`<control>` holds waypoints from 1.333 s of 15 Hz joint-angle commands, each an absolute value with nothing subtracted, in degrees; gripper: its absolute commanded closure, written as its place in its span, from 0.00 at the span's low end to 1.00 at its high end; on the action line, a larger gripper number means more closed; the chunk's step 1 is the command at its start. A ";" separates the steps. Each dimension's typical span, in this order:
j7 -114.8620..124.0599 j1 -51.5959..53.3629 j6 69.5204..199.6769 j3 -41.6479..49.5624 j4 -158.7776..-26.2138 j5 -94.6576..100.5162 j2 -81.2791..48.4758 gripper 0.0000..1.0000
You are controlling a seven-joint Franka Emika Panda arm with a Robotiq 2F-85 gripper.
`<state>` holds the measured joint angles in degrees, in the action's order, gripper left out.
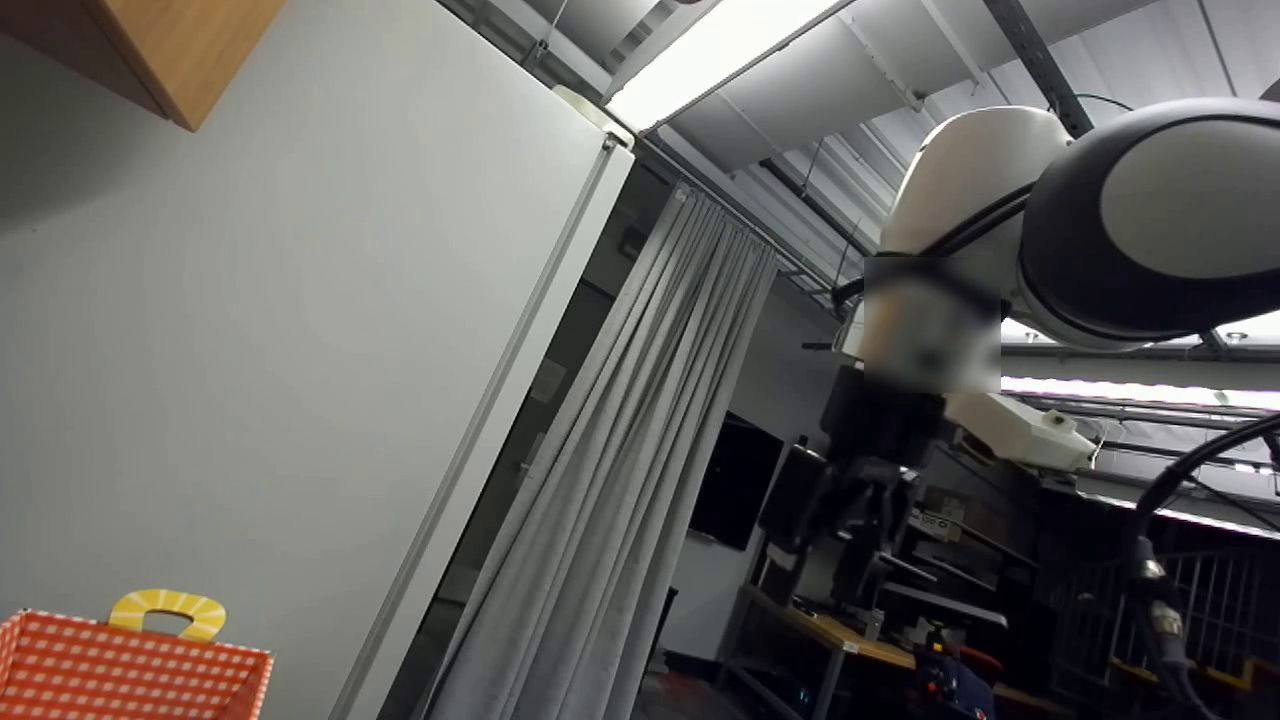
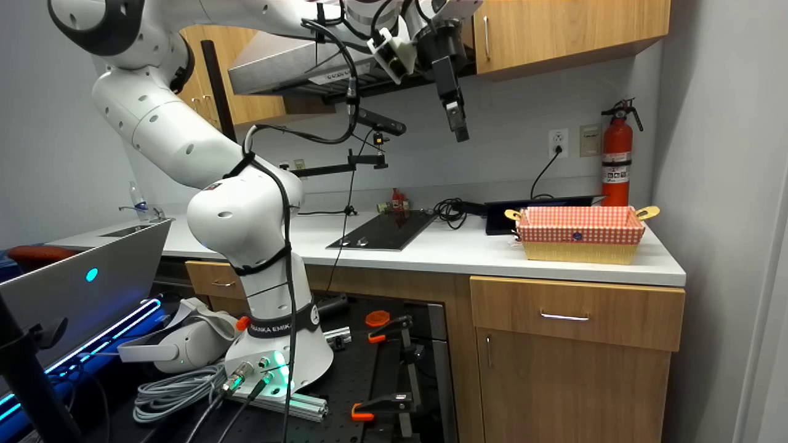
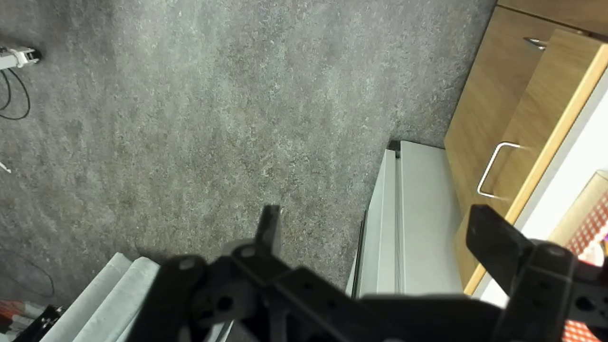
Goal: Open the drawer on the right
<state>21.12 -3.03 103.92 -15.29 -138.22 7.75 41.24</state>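
Black two-fingered gripper [image 3: 375, 213], jaws wide, hangs well apart from closed brown wooden drawer [image 2: 582, 300], with red-checked rectangular basket [image 2: 578, 235] on white countertop [image 2: 449, 253] above, red cylindrical extinguisher [image 2: 617, 147] behind.

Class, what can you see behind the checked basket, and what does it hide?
Behind the basket, an exterior view shows a red fire extinguisher and a black object. The basket covers the extinguisher's lower end and part of the black object; those can't be seen.

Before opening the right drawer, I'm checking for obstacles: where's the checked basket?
In an exterior view, the basket sits on the counter at right, above the right drawer, in front of the fire extinguisher.
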 commanded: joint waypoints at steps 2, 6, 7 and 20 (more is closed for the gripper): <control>21.39 -1.35 103.85 -14.21 -138.66 8.05 40.44 0.00; 20.62 -0.43 104.02 -13.87 -139.70 7.59 38.57 0.00; 20.58 -0.31 104.22 -13.83 -140.15 7.68 38.00 0.00; 21.14 1.12 117.45 -10.57 -148.31 2.14 22.64 0.00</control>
